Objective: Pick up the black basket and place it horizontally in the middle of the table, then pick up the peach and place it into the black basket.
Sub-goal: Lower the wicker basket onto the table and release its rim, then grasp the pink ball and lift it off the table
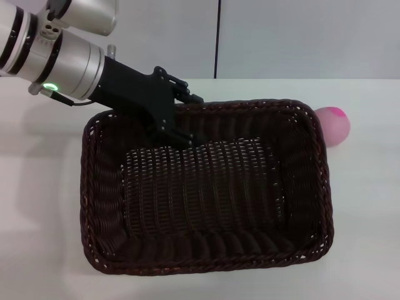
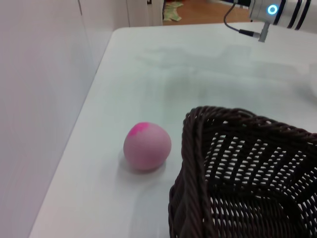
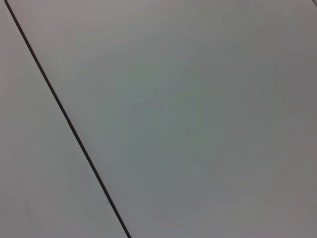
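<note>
The black wicker basket [image 1: 206, 187] is seen resting flat on the white table [image 1: 37, 206], long side running 9 to 3 o'clock in the head view, open side up and filling most of the middle of the view. Nothing is seen inside the basket.

The left gripper [image 1: 178, 119] is located at the basket's far rim, toward 11 o'clock from the basket's centre. The black fingers are seen straddling the braided rim there, one outside the wall and one reaching down inside against it. The jaws appear partly open at the rim, though the contact point itself is partly hidden by the gripper body.

The peach [image 1: 332, 125] is seen on the table just outside the basket's far right corner, at about 2 o'clock from the basket's centre. In the left wrist view the peach [image 2: 147, 146] lies just beside the basket corner [image 2: 198, 148], with a narrow strip of table visible between them; the magenta patch faces up.

The right gripper is not in view; the right wrist view shows only a pale surface crossed by a dark line.
</note>
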